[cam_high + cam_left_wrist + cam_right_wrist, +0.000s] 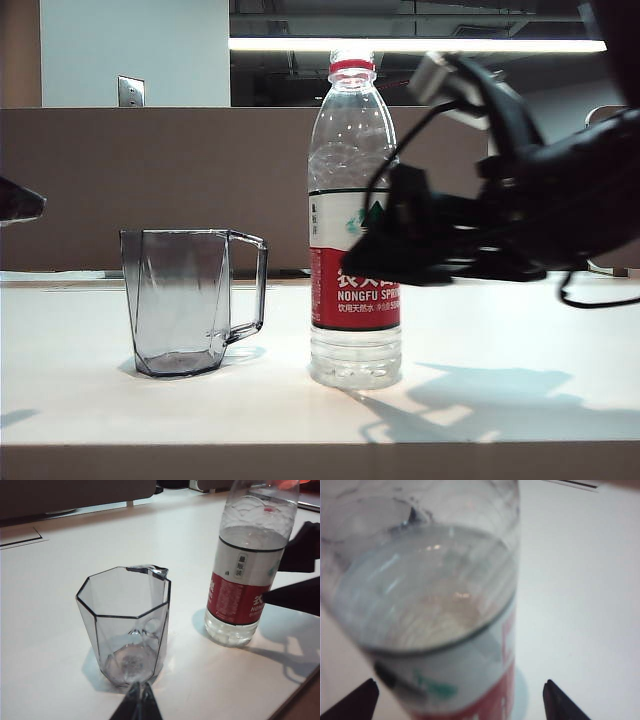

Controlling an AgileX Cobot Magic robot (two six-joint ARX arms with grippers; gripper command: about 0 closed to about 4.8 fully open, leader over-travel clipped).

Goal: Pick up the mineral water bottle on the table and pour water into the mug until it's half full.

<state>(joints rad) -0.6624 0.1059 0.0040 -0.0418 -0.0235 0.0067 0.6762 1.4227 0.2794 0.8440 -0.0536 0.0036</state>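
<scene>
The mineral water bottle (355,300) stands upright and uncapped on the white table (100,400), with water (355,358) up to about the top of its label. The smoky-grey mug (185,300) stands to its left, handle toward the bottle, and looks empty. My right gripper (385,245) reaches in from the right at label height. In the right wrist view it (460,692) is open, with the bottle (435,605) between its fingertips (555,695) and not touching them. My left gripper (140,692) is shut a short way to the left of the mug (125,620), holding nothing.
A brown partition wall (150,180) runs behind the table. The table's brownish front edge (300,462) lies close in front of mug and bottle. The right arm's body and cables (560,200) hang over the table's right half. The left arm's tip (15,200) shows at the far left.
</scene>
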